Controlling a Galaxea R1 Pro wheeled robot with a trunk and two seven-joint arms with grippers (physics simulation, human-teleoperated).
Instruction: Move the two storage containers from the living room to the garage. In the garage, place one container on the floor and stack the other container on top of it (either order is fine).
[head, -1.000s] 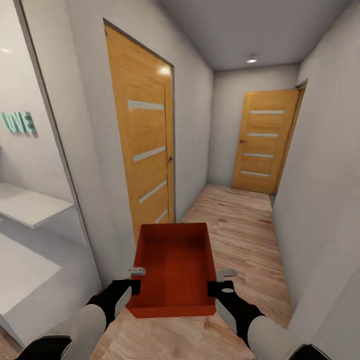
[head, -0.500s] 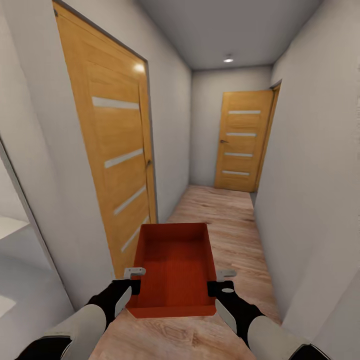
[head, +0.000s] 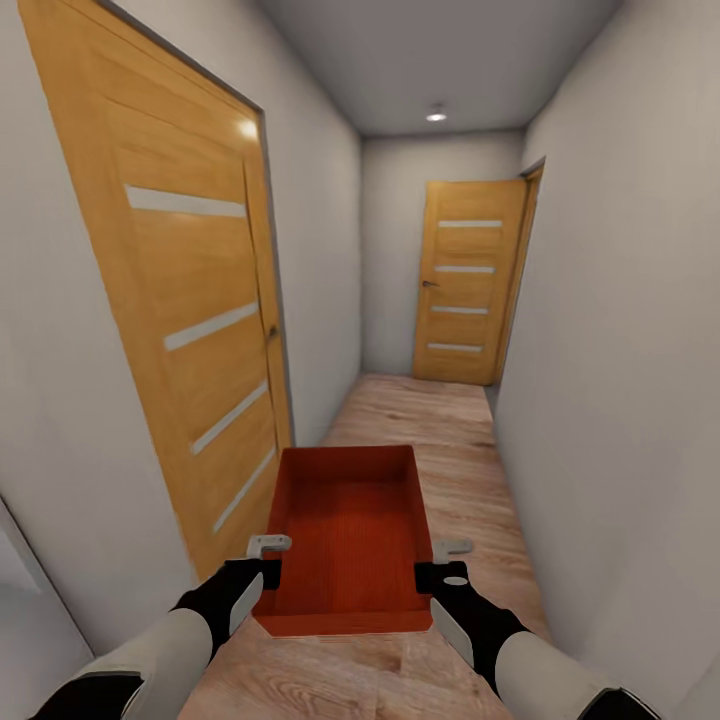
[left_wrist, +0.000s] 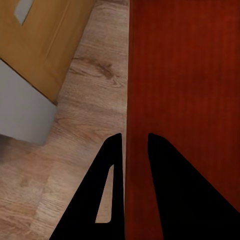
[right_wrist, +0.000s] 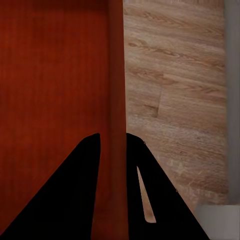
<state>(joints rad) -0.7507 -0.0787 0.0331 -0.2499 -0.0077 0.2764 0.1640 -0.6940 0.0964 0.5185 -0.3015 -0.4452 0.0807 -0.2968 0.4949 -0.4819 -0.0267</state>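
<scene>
Head view shows the orange-red rectangular lidless bin (head: 348, 540) carried above hallway planks, left gripper (head: 268, 560) and right gripper (head: 430, 562) each pinching a side wall; seemingly rigid, light.

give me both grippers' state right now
Left gripper: shut on the bin, fingers astride its side wall.
Right gripper: shut on the bin's opposite wall.
</scene>
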